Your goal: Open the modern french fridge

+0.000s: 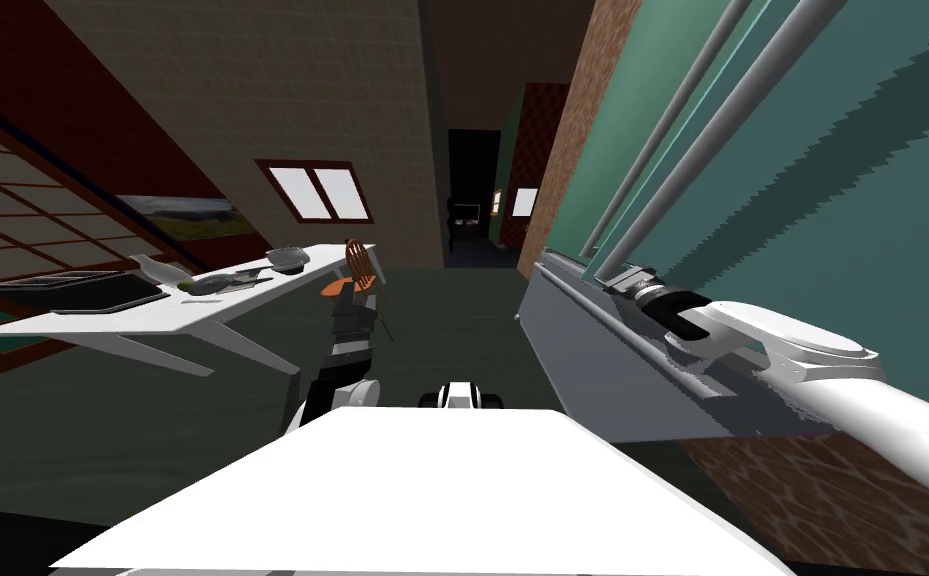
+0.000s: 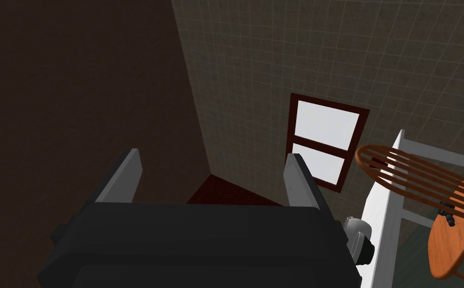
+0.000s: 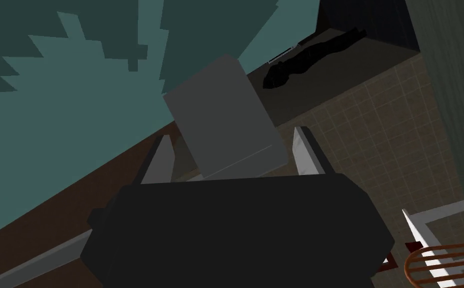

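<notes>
At the teal fridge door (image 1: 802,200), right pincer (image 3: 232,135) released, straddling the grey handle (image 3: 221,115); left pincer (image 2: 213,155) released, near wooden chair (image 2: 425,180) and white desk (image 2: 383,220).

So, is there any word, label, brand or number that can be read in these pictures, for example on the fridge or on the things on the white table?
None: no text can be read anywhere.
The teal fridge front and its grey handle bars are plain.
The things on the white table show no lettering.
The picture on the wall shows a landscape, no words.
</notes>
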### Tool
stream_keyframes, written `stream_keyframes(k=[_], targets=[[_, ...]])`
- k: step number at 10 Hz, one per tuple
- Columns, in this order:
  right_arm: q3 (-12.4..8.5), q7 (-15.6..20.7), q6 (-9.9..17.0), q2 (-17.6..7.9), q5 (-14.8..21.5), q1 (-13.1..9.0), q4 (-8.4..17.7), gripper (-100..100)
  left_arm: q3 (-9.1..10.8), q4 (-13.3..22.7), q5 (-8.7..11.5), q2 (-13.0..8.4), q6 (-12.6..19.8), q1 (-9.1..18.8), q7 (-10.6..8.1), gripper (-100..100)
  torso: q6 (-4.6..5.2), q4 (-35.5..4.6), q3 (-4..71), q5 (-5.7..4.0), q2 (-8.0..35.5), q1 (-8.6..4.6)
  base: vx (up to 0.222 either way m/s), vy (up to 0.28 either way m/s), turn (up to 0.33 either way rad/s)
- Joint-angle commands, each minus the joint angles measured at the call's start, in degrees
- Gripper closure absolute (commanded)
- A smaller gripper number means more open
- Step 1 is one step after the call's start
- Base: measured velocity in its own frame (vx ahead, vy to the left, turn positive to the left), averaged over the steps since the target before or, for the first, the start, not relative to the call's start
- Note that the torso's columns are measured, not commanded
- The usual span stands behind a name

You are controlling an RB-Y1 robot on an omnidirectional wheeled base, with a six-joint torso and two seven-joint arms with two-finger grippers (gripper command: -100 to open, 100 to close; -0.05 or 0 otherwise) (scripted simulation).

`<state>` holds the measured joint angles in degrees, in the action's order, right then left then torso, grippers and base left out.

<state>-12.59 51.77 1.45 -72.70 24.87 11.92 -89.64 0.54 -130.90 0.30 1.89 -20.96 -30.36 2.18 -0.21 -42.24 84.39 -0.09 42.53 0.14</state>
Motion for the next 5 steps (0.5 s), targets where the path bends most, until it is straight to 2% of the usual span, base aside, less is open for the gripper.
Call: stream_keyframes(k=[1,2,4,5], targets=[[0.6,0.1,-2.9,0.0,-0.4,0.8,-4.2,100,0.00,0.0,0.0,0.0,0.0,0.0,0.00,0,0.14,0.0,0.0,0.04,-0.1,0.06,-0.192,-0.036,0.022],[0.6,0.1,-2.9,0.0,-0.4,0.8,-4.2,100,0.00,0.0,0.0,0.0,0.0,0.0,0.00,0,0.08,0.0,0.1,0.07,-0.2,-0.02,-0.161,-0.022,0.046],[1.3,0.3,-5.0,0.1,-0.6,0.9,-7.1,100,0.00,0.0,0.0,0.0,0.0,0.0,0.00,0,0.28,-0.1,0.3,0.14,-0.4,-0.16,-0.161,-0.032,0.022],[1.3,0.3,-5.0,0.1,-0.6,0.9,-7.1,100,0.00,0.0,0.0,0.0,0.0,0.0,0.00,0,0.13,-0.1,0.2,0.14,-0.2,-0.19,-0.136,-0.040,0.038]])
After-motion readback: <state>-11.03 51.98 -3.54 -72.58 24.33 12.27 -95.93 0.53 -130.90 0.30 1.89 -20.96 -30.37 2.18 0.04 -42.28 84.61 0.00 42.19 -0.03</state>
